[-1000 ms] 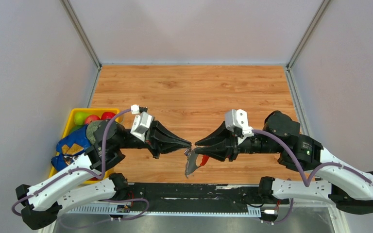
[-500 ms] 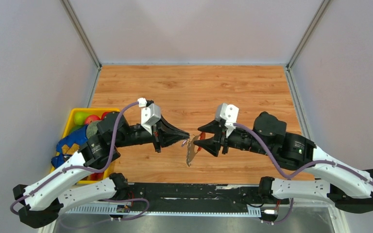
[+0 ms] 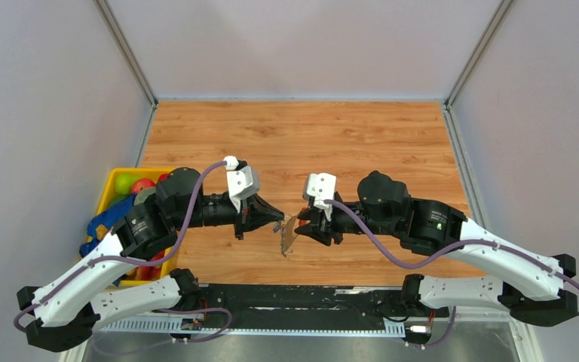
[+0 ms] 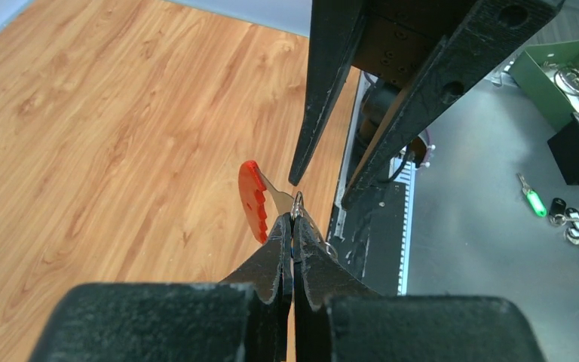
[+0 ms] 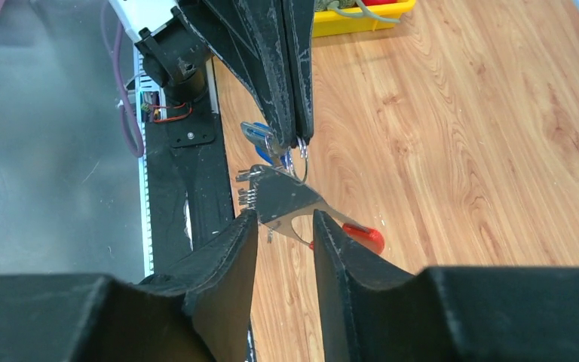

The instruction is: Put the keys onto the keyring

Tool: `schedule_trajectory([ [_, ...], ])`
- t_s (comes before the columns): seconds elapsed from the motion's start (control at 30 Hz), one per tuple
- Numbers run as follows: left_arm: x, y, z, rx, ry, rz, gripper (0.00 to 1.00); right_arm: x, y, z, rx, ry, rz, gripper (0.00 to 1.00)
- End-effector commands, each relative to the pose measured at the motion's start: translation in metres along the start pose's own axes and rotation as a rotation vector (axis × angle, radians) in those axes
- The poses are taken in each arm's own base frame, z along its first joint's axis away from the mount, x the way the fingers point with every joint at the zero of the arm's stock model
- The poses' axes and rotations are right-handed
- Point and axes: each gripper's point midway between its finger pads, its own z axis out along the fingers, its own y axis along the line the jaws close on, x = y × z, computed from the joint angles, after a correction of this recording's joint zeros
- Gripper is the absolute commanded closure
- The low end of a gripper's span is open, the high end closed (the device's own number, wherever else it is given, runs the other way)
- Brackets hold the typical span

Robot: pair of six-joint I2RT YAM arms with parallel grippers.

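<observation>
Left gripper [image 4: 292, 220] jaws are pinching keys [image 5: 258, 138] (tiny, likely slippery) beside keyring [image 5: 279, 196]; right gripper [image 5: 284, 216] jaws, half-open, are hovering at its stiff plate, probably the best hold.

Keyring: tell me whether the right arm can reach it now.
Probably yes: the keyring hangs just ahead of the open right gripper, nothing between them. The left gripper, shut on the keys just above, crowds the spot without blocking it.
</observation>
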Motion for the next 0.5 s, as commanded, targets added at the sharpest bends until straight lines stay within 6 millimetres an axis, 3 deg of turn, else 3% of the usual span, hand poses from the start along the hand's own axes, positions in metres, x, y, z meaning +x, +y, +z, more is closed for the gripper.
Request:
schedule_trajectory([
  [0.0, -0.011, -0.005, -0.007, 0.024, -0.009, 0.045, 1.00, -0.022, 0.007, -0.002, -0.061, -0.038, -0.034, 0.65],
  [0.47, 0.000, -0.013, -0.011, 0.064, 0.037, 0.053, 1.00, -0.036, 0.015, 0.009, -0.141, -0.038, -0.076, 0.69],
])
